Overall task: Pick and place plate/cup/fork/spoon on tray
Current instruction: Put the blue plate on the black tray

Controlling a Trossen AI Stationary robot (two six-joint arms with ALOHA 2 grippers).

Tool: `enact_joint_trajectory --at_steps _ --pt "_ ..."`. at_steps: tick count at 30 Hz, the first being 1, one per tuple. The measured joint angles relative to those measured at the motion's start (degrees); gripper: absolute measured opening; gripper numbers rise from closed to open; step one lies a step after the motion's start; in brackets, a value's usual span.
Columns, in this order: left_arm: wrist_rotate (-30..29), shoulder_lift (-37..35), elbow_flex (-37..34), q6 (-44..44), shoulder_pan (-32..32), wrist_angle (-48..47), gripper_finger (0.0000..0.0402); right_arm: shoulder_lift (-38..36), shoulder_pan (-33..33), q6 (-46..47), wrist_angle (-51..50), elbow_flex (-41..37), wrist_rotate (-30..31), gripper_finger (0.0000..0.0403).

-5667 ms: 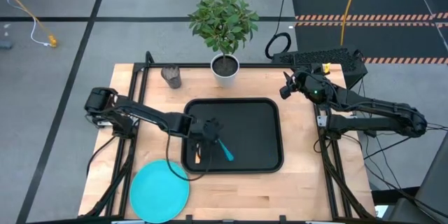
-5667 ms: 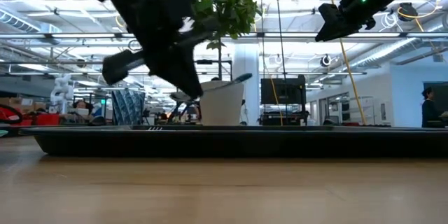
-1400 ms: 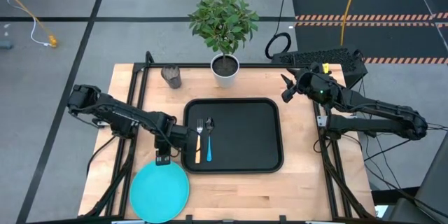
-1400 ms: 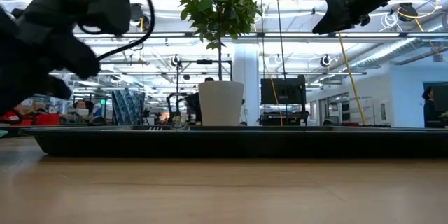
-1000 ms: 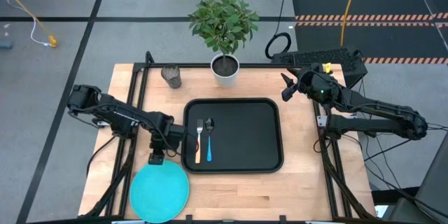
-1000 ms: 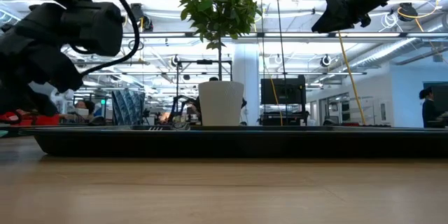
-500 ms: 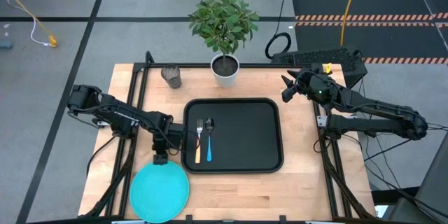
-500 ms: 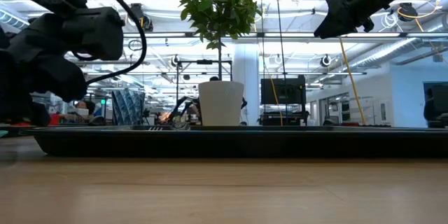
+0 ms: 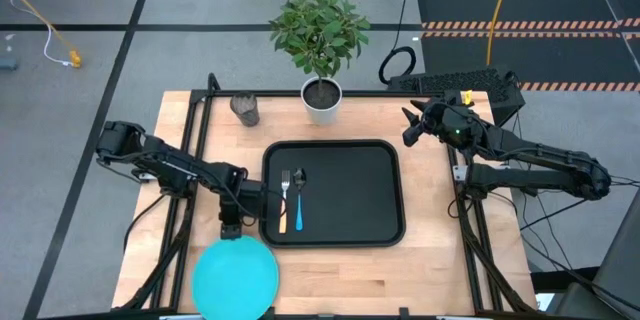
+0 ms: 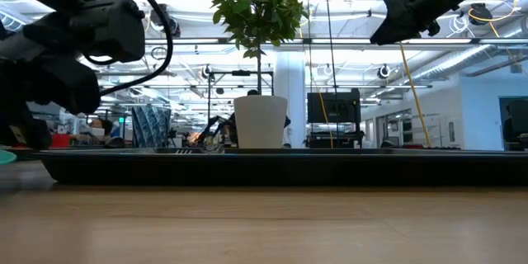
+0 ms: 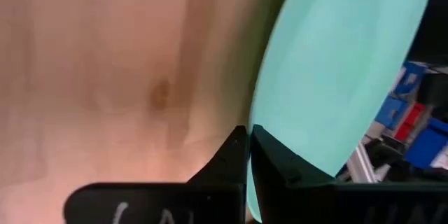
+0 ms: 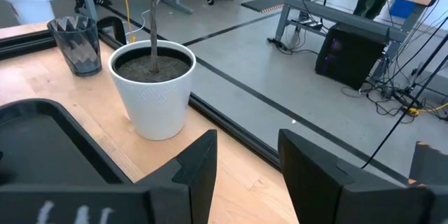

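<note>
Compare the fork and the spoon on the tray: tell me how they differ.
The fork has a yellow-orange handle; the spoon has a light blue one. The fork ends in silver tines, the spoon in a dark rounded bowl. The fork lies nearer the tray's left rim, the spoon just inside it. Both lie flat, side by side, heads toward the far edge of the tray.
</note>
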Motion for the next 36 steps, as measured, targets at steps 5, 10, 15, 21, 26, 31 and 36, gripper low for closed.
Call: enact_joint_trajectory --at_steps 5,10,15,21,26,31,36 --pt "2.9 0.0 1.1 -0.5 -0.9 0.0 0.0004 0.0 0.0 -0.1 0.3 0.0 0.1 0.0144" --pt "4.6 -0.7 5.2 -0.1 -0.9 0.3 0.0002 0.0 0.0 -0.5 0.3 0.0 0.3 0.0144" --pt "4.6 -2.0 9.9 -1.9 0.9 3.5 0.0001 0.0 0.0 -0.5 0.4 0.0 0.3 0.0144" --pt "2.2 -2.0 14.5 -4.9 3.4 11.2 0.0001 0.0 0.0 -0.7 0.4 0.0 0.4 0.0144" --pt "-10.5 -2.0 17.7 -11.6 7.7 11.7 0.0001 0.0 0.0 -0.6 0.4 0.0 0.4 0.0144" --pt "-19.0 -3.1 19.5 -14.5 11.7 12.8 0.0001 0.0 0.0 2.8 0.0 0.0 0.0 0.0144" --pt "-21.9 -3.0 19.7 -18.3 16.6 17.5 0.0000 0.0 0.0 6.9 -1.0 0.0 -12.1 0.0144"
